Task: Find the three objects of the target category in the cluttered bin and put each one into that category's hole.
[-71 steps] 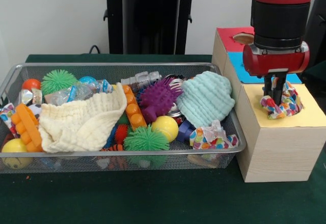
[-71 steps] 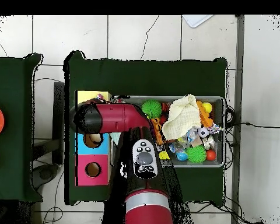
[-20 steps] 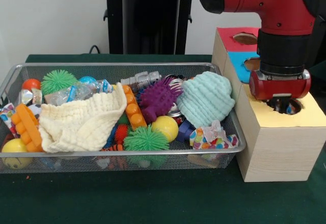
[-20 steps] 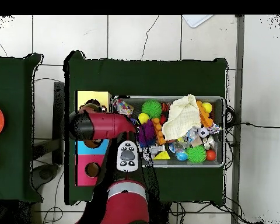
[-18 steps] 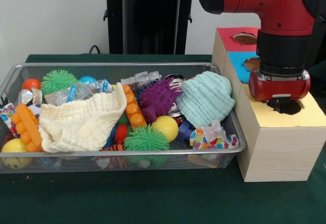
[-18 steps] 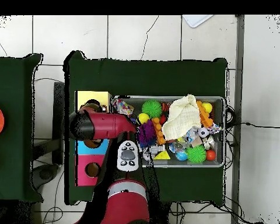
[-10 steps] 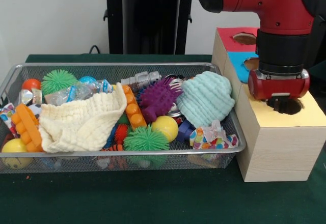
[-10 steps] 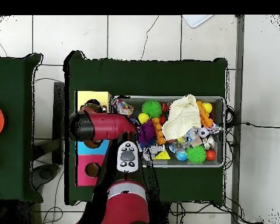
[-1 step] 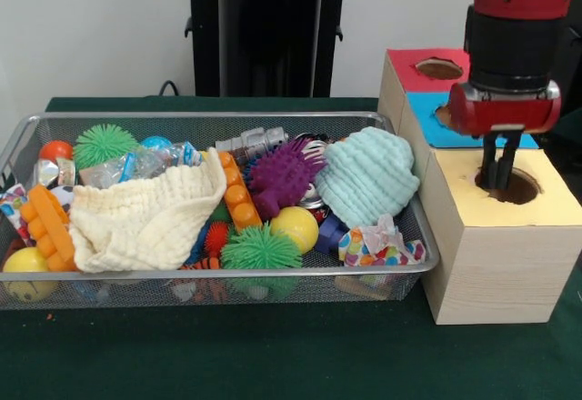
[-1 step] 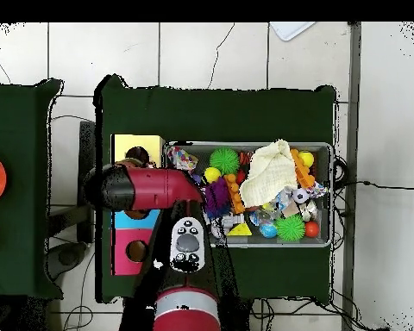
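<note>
My gripper (image 9: 497, 171) hangs just above the round hole (image 9: 516, 187) in the yellow top of the wooden box (image 9: 496, 264). It is closed, with nothing held. In the wire bin (image 9: 182, 275) lie a cream cloth (image 9: 145, 216), a mint cloth (image 9: 366, 175) and a small multicoloured cloth (image 9: 382, 244) at the corner nearest the box. In the overhead view the red arm (image 10: 150, 188) hides the gripper; the cream cloth (image 10: 269, 172) and the multicoloured cloth (image 10: 183, 159) show.
The box also has a blue section (image 9: 426, 120) and a red section (image 9: 411, 71), each with a hole. The bin holds spiky balls, a purple spiky toy (image 9: 282, 175), orange bricks (image 9: 45, 227), yellow balls and plastic bottles.
The multicoloured cloth held over the yellow hole 3.5 s ago has gone down inside it. Since half a second ago the gripper has risen out of the hole, empty.
</note>
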